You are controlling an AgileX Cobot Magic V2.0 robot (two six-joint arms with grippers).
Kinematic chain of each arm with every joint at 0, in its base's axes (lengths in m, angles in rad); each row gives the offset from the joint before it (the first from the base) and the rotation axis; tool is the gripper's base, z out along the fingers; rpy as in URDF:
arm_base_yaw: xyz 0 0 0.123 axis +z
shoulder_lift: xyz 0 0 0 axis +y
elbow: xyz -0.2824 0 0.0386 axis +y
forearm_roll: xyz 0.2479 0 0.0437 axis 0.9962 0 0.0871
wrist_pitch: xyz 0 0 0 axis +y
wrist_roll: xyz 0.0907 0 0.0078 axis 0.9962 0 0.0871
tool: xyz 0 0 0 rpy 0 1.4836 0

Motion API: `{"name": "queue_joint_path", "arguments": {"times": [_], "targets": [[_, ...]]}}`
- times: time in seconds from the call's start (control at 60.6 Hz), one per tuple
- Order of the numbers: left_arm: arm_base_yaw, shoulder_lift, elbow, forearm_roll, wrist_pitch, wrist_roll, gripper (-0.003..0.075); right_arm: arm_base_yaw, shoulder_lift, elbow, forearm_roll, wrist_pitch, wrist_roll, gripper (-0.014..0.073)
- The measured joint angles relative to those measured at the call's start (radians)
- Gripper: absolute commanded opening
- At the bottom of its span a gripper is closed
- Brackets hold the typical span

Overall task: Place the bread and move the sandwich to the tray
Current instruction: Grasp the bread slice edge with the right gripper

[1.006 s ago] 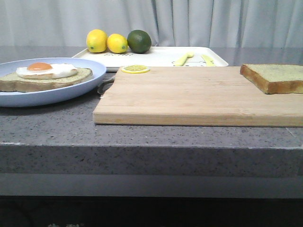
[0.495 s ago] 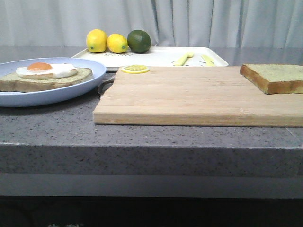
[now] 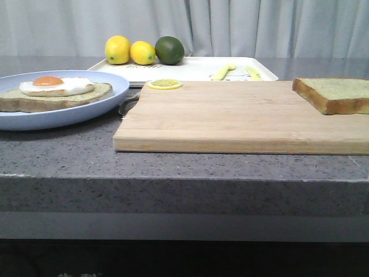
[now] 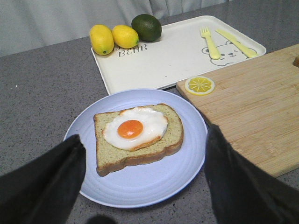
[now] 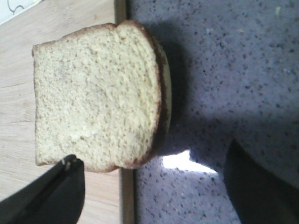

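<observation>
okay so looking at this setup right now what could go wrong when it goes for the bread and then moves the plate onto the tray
1. The bread hangs over the cutting board edge, partly above the counter; a push from the open right gripper could tip it off.
2. The tray already holds two lemons, a lime and cutlery, so the blue plate with the sandwich may bump them.
3. The lemon slice lies between plate and tray and could get dragged.

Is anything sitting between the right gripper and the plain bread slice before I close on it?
Nothing visible. In the right wrist view the right gripper is open above the bread, which lies uncovered at the edge of the cutting board, partly overhanging the counter.
</observation>
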Motion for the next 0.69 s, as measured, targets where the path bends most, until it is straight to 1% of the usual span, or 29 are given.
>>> {"name": "queue_joint_path", "arguments": {"times": [0.214, 0.445, 0.693], "targets": [[0.000, 0.000, 0.000, 0.000, 0.000, 0.000, 0.0516, 0.000, 0.108, -0.001, 0.154, 0.037, -0.111, 0.0610], [0.000, 0.000, 0.000, 0.000, -0.002, 0.000, 0.0516, 0.000, 0.189, -0.002, 0.279, 0.039, -0.170, 0.0610], [0.000, 0.000, 0.000, 0.000, -0.002, 0.000, 0.0516, 0.032, 0.213, -0.009, 0.321, 0.042, -0.181, 0.0610]]}}
